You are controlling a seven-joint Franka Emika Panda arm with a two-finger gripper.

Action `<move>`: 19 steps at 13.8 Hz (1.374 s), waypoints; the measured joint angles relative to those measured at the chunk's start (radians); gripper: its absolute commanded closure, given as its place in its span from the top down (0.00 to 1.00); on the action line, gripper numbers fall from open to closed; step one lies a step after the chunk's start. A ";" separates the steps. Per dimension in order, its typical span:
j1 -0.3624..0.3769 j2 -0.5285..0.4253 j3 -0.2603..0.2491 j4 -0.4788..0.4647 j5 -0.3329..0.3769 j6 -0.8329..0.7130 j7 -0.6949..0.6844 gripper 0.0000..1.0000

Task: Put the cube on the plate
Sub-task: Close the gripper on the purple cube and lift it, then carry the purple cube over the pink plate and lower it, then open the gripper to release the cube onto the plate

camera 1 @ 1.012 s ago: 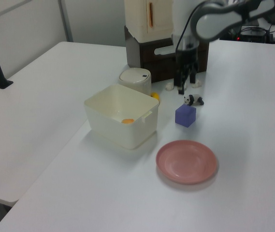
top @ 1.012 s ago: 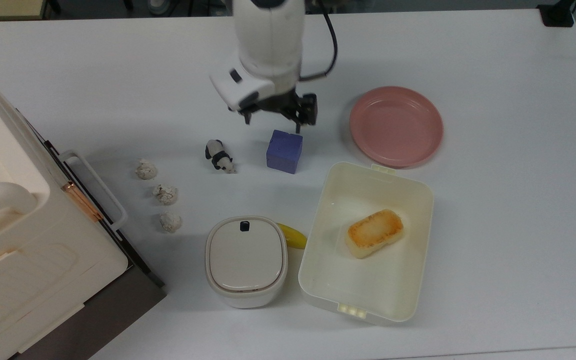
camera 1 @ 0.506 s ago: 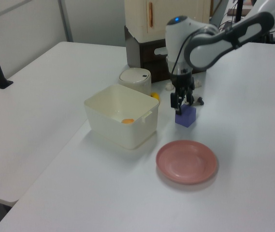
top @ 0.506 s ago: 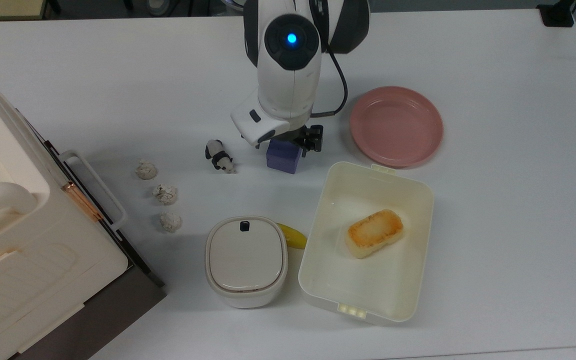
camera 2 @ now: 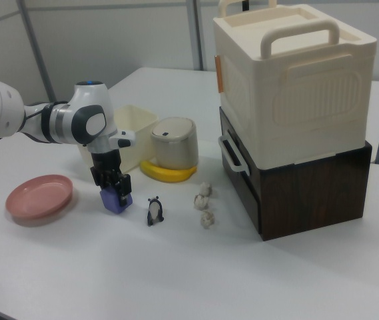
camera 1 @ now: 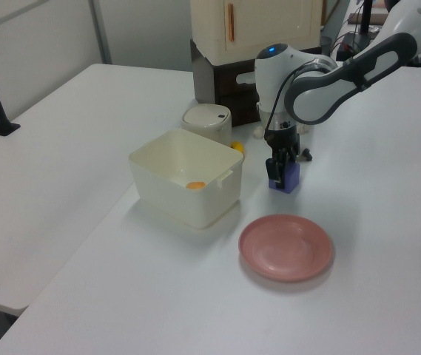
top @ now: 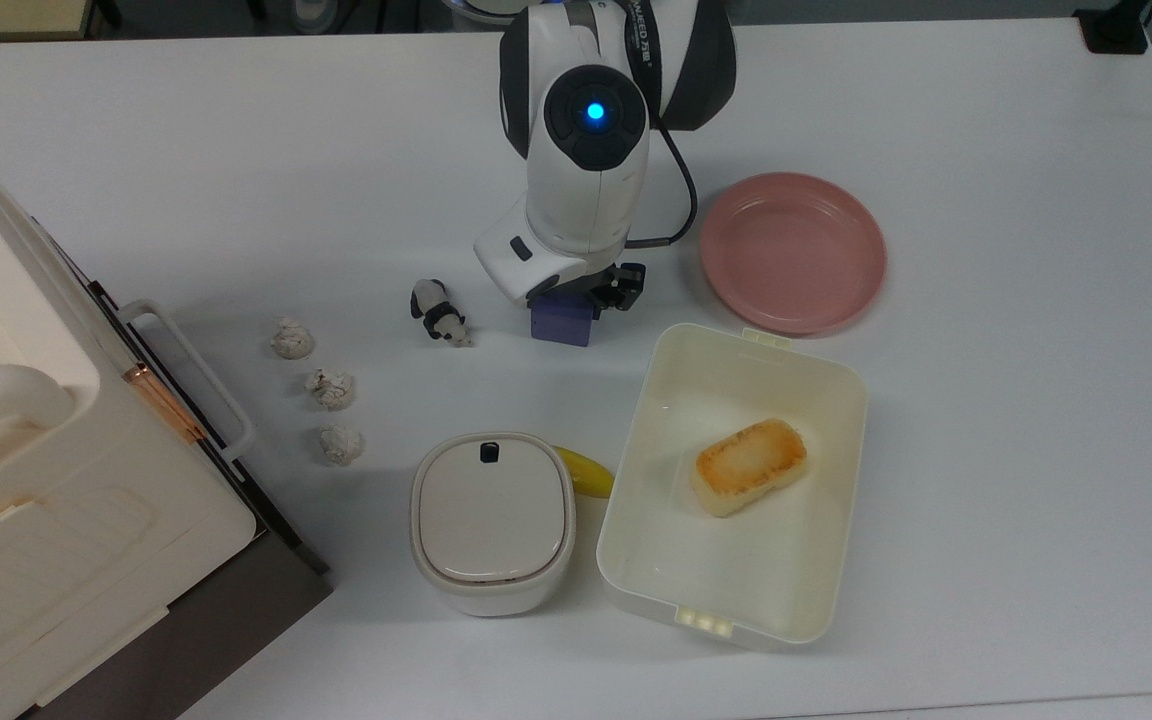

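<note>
Top view: gripper down over cube, cube on table left of plate, apart. Left view: fingers straddle cube; full closure on it not clear. Right view: cube between plate and panda.
</note>
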 measured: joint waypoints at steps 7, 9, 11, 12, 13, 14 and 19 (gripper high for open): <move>0.035 -0.089 0.075 0.028 0.001 -0.165 0.008 0.17; 0.082 -0.132 0.084 0.049 0.010 -0.209 0.043 0.29; 0.137 -0.148 0.092 0.058 0.010 -0.209 0.110 0.40; 0.166 -0.143 0.096 0.059 0.010 -0.200 0.141 0.43; 0.195 -0.132 0.098 0.059 0.009 -0.185 0.172 0.49; 0.221 -0.116 0.098 0.058 0.006 -0.166 0.205 0.57; 0.281 -0.018 0.099 0.063 -0.031 -0.069 0.330 1.00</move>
